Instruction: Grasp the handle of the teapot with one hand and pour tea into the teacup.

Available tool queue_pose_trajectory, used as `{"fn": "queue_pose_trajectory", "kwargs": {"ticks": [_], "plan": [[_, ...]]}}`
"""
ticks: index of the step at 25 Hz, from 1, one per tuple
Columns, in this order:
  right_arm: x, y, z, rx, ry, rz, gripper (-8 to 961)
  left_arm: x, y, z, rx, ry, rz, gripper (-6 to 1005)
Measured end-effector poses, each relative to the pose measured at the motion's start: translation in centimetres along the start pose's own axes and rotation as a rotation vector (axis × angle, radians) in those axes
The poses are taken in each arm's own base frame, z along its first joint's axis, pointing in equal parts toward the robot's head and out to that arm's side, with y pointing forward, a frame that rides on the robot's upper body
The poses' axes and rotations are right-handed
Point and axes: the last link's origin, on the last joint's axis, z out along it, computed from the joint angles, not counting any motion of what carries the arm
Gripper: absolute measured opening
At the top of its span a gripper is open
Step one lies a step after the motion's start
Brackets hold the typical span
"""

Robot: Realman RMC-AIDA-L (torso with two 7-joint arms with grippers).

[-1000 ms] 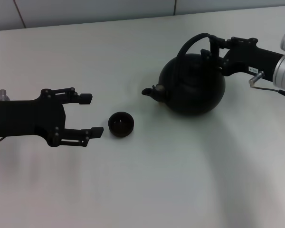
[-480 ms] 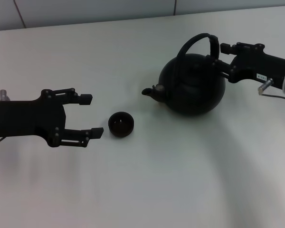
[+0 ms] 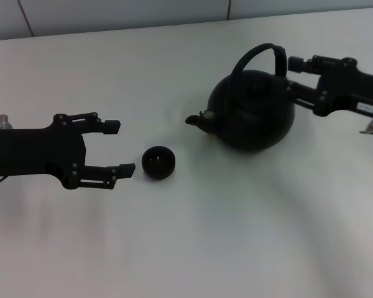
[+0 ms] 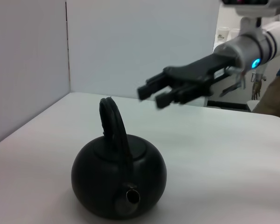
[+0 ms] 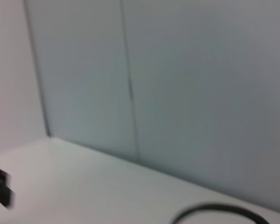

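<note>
White desk (image 3: 193, 248) surface is bounded at its far edge by pale grey wall panels. Nearest, toward the left edge of the desk, the left gripper (image 3: 119, 148) is held well above the desk with its fingers spread apart and nothing between them. The teacup (image 3: 158, 162) is set upright just beyond those fingertips, apart from them, roughly in line with the gap. Farther back and toward the right edge, the teapot (image 3: 255, 112) is seated on the desk, well apart from the teacup. Its spout is pointed toward the left edge and slightly toward the teacup, so its long axis is laid across the desk, left to right. The handle (image 3: 256, 54) is raised upright over the lid. The right gripper (image 3: 292, 77) is placed just beside the handle's right-hand foot, its fingers parted and closed on nothing. Contact with the teapot cannot be judged.
</note>
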Motion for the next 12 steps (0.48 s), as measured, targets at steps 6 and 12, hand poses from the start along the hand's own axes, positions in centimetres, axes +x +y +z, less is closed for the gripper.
{"fn": "queue_pose_trajectory", "kwargs": {"ticks": [6, 12], "plan": [[-1.4, 0.8, -2.3, -0.104, -0.127, -0.010, 501, 0.0, 0.0, 0.0, 0.002, 0.001, -0.001, 860], [-1.7, 1.7, -0.1, -0.229, -0.117, -0.084, 502, 0.2, 0.1, 0.1, -0.005, 0.016, 0.007, 860]]}}
